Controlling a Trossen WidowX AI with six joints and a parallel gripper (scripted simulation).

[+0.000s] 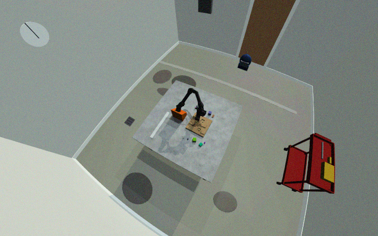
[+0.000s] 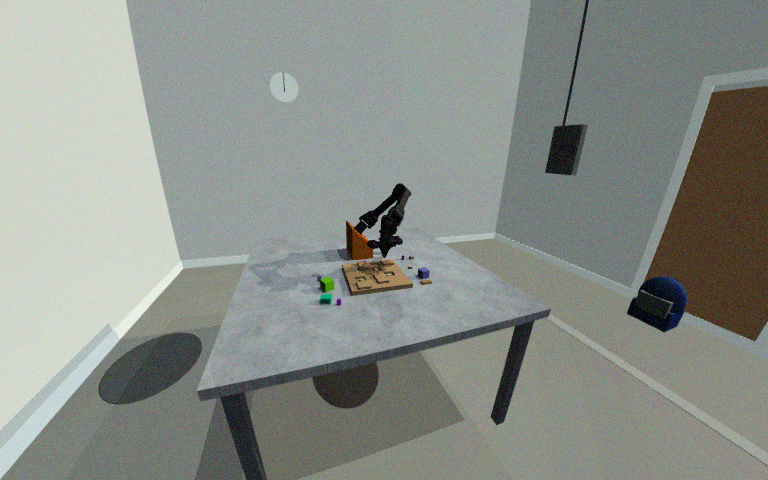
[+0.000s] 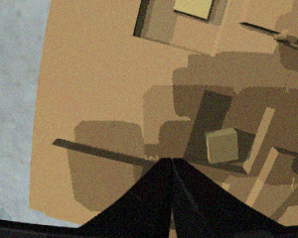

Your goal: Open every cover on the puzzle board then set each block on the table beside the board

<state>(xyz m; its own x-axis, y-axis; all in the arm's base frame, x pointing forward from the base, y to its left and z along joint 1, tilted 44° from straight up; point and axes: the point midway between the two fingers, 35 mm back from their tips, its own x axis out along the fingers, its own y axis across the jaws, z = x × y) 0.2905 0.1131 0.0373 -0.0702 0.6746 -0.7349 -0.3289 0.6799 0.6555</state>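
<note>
The wooden puzzle board [image 1: 200,133] [image 2: 401,286] [image 3: 89,74] lies on the table. My gripper [image 1: 197,119] [image 2: 384,255] [image 3: 171,168] is shut and empty, over the board's side nearer the arm base. In the wrist view, a pale olive block [image 3: 222,147] sits in a shadowed well just right of the fingertips, with thin raised wooden strips beside it. A yellowish block [image 3: 194,6] shows in another well at the top edge. A dark track groove [image 3: 99,151] runs left of the fingertips. The fingers hide part of the board; the covers' exact positions are unclear.
Beside the board lie a blue-violet cube [image 1: 209,112] [image 2: 423,273], a brown piece [image 1: 213,116] [image 2: 426,281], a green cube [image 1: 194,139] [image 2: 327,284], a teal block [image 1: 200,144] [image 2: 325,299] and small bits. An orange wedge [image 1: 178,114] [image 2: 359,245] stands at the arm base; a white bar [image 1: 159,124] lies nearby.
</note>
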